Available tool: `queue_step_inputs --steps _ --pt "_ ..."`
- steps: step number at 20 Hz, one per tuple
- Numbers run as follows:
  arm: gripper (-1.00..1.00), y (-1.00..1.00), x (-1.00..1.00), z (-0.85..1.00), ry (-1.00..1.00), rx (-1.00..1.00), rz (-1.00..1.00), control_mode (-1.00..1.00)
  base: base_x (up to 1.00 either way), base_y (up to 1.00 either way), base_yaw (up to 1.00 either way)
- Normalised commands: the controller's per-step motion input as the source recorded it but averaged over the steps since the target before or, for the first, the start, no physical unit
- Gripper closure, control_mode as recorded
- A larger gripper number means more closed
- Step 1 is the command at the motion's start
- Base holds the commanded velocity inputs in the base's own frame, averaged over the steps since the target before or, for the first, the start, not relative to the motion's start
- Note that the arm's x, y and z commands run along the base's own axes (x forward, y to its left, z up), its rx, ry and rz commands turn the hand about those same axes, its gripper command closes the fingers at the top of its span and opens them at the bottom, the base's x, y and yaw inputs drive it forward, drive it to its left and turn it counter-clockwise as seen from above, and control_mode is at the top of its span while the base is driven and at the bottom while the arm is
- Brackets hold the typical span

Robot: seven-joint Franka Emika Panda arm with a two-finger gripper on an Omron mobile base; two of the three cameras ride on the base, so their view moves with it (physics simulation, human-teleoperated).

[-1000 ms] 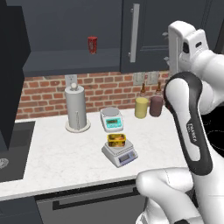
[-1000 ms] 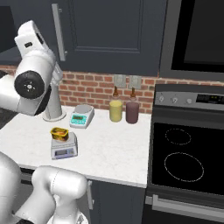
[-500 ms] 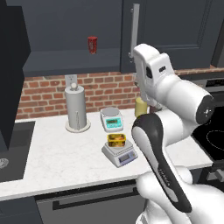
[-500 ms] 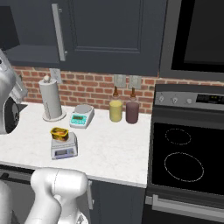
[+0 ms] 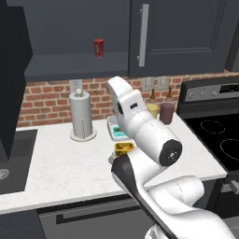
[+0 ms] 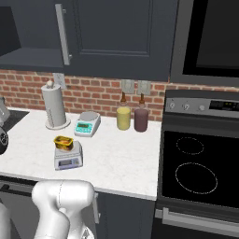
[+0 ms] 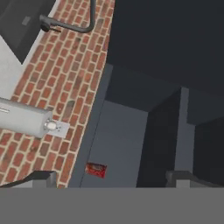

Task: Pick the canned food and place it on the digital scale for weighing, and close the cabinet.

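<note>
The canned food (image 6: 64,141), a low yellow tin, sits on the square platter of the digital scale (image 6: 68,157) near the counter's front; in the left base view the tin (image 5: 124,148) peeks out from behind my arm. The cabinet (image 5: 70,42) stands open on its left half, its door (image 5: 14,79) swung out towards me. My gripper (image 7: 113,179) is open and holds nothing. It is raised and points into the open cabinet, where a red can (image 7: 95,169) stands on the shelf.
A paper towel holder (image 6: 54,105) stands at the brick wall. A white scale with a teal front (image 6: 87,123) is behind the grey one. Two bottles (image 6: 123,116) (image 6: 141,119) stand beside the stove (image 6: 196,168). The sink (image 5: 14,158) lies at the left.
My arm has swung from the right side across to the left, towards the open cabinet. The tin stays on the scale and the gripper stays open.
</note>
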Motion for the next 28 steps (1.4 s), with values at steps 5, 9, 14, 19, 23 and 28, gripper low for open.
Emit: queue_step_inputs --steps 5,9,14,19,23,28 --pt "-1.0 0.05 -0.1 -0.05 0.0 0.0 0.0 -1.0 0.0 0.0 0.0" --pt "-1.0 0.26 -0.21 -0.13 0.0 -0.04 0.0 -1.0 0.0 0.0 0.0" --pt "-1.0 0.6 -0.33 -0.21 0.0 -0.01 0.0 -1.0 0.0 0.0 0.0" --pt "-1.0 0.63 -0.14 -0.31 0.0 0.0 0.0 -1.0 0.0 0.0 0.0" --pt "-1.0 0.34 0.0 -0.19 0.0 0.0 0.0 -1.0 0.0 0.0 0.0" --pt "-1.0 0.24 0.0 -0.25 0.0 0.0 0.0 -1.0 0.0 0.0 0.0"
